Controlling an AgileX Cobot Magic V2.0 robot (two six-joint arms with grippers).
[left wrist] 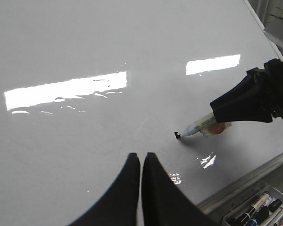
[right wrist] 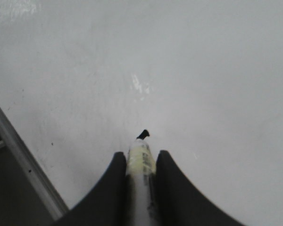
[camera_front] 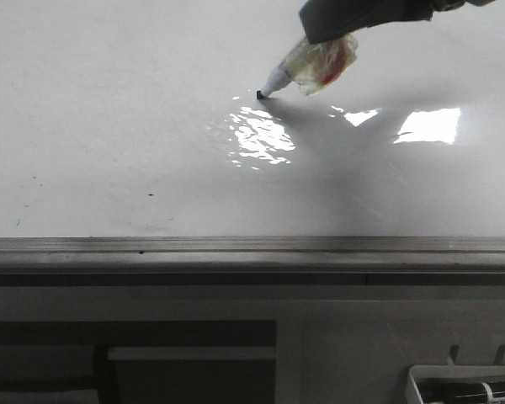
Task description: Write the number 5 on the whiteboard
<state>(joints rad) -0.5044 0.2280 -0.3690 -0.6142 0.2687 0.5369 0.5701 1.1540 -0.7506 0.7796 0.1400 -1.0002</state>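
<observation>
The whiteboard (camera_front: 109, 126) is a large glossy white board with glare patches. My right gripper (camera_front: 324, 32) is shut on a white marker (camera_front: 279, 77) wrapped in yellowish tape. The marker slants down, and its black tip (camera_front: 260, 94) is at the board's surface. The right wrist view shows the marker (right wrist: 141, 157) between the jaws and its tip (right wrist: 143, 134) on the board (right wrist: 203, 70). My left gripper (left wrist: 141, 157) is shut and empty over the board, a short way from the marker tip (left wrist: 178, 135). Only a short black start of the number 5 shows, at the marker tip.
A grey metal rail (camera_front: 236, 246) runs along the board's near edge. It also shows in the right wrist view (right wrist: 26, 167). A white tray (left wrist: 262, 209) holding several markers sits below the rail, at the front right (camera_front: 463, 389). A few dark specks (camera_front: 149, 195) mark the board.
</observation>
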